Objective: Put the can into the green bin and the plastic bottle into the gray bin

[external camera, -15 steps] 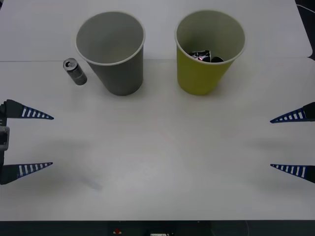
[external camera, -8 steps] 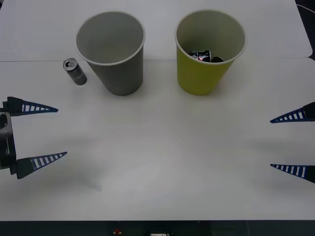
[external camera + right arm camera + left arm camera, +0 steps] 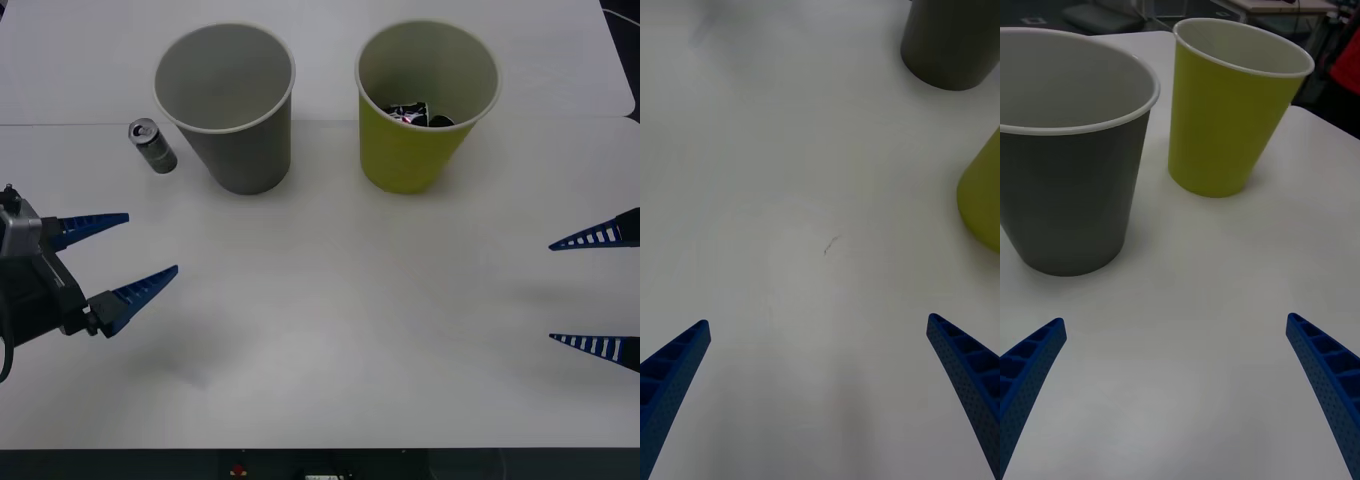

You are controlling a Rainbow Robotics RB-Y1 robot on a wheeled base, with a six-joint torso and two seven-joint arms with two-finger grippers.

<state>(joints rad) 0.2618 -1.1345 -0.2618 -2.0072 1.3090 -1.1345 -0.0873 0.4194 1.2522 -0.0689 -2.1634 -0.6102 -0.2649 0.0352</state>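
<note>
The small dark can [image 3: 152,146] stands on the white table just left of the gray bin [image 3: 228,100]. Right of that stands the green bin [image 3: 425,100], with a dark crumpled thing [image 3: 415,114] at its bottom. My left gripper [image 3: 152,242] is open and empty, low on the left, in front of the can and apart from it. Its wrist view has the gray bin [image 3: 1067,172] and green bin [image 3: 1225,120] ahead of the left gripper [image 3: 1174,322]. My right gripper [image 3: 550,292] stays open at the right edge. The plastic bottle is out of view.
The table [image 3: 340,300] is bare white between the grippers and the bins. In the right wrist view, the right gripper [image 3: 818,322] hangs over bare table, with the gray bin [image 3: 947,45] and the green bin [image 3: 981,195] at one side.
My left gripper has come in from the left edge, turning and moving forward and right over the table. The right arm, the can and both bins have not moved.
</note>
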